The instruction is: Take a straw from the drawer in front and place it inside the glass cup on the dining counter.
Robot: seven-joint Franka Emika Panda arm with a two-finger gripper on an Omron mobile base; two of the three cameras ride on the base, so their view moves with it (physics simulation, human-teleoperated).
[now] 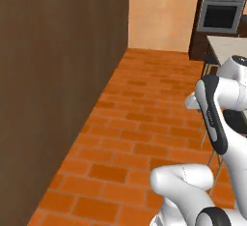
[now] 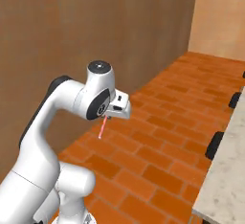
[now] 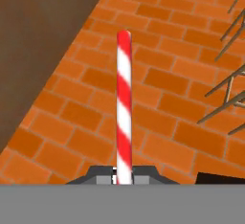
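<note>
Above the brick floor [image 2: 158,137], the pincer [image 3: 123,176] is clamped shut on the straw [image 3: 124,103], its long axis projecting straight ahead; the dining counter [image 2: 225,170] lies rightward.

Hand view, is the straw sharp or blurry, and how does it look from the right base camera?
Hand view: the straw is large, its red and white stripes slightly soft-edged, held in the shut claw. Right base view: the straw is a thin, faint pink sliver over the brick floor, stripes unreadable.
</note>
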